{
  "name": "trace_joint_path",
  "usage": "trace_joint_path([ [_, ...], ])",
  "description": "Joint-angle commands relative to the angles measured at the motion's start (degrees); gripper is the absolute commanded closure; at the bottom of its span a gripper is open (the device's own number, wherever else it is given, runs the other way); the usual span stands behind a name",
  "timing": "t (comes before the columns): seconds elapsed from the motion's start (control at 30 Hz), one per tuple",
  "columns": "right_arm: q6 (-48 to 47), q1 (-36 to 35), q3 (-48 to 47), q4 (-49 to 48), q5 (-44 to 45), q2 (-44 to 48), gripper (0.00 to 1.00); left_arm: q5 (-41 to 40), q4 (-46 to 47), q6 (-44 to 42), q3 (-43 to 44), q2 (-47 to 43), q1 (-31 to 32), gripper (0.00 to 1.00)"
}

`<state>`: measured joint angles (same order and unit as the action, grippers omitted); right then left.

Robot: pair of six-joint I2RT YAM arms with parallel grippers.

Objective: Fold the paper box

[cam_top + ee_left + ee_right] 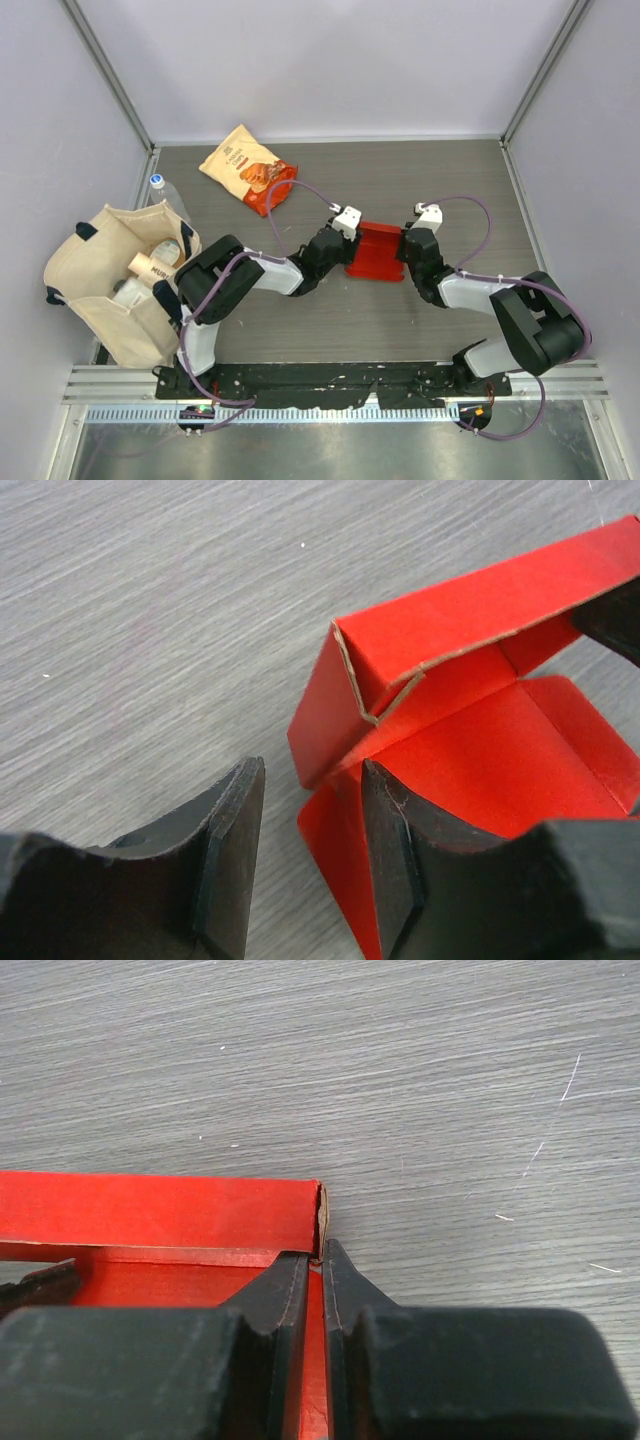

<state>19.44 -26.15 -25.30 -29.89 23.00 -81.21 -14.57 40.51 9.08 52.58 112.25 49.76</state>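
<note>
Top external view: the paper box [375, 252], red and partly raised into shape, lies on the table [450, 180] nearer the arms than the snack bag [248, 168] and off to its right, well apart from it. The left gripper [312, 772] is at the box's side facing the snack bag, jaws apart and gripping nothing, one finger over the red inner floor, the other outside it. The right gripper [315, 1257], on the side away from the snack bag, is pinched on the box's thin upright wall.
</note>
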Motion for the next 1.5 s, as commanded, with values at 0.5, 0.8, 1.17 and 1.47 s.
trace_joint_path([
  [0.5,-0.28,-0.3,-6.78,6.07,-0.06,-0.44,0.99,-13.37,-3.75,5.41,10.95,4.38,-0.1,0.63],
  [0.8,8.41,-2.5,-7.13,12.4,-3.14,3.77,0.99,-38.42,-53.35,39.08,36.9,13.35,1.83,1.0],
  [1.17,8.95,-2.68,-11.26,16.43,-2.09,2.11,0.99,-23.86,-30.33,31.0,18.28,1.52,1.85,0.58],
  [1.47,5.52,-1.1,-11.0,17.32,-4.97,1.67,0.99,0.14,-14.86,27.75,-2.38,-14.24,-6.24,0.31],
])
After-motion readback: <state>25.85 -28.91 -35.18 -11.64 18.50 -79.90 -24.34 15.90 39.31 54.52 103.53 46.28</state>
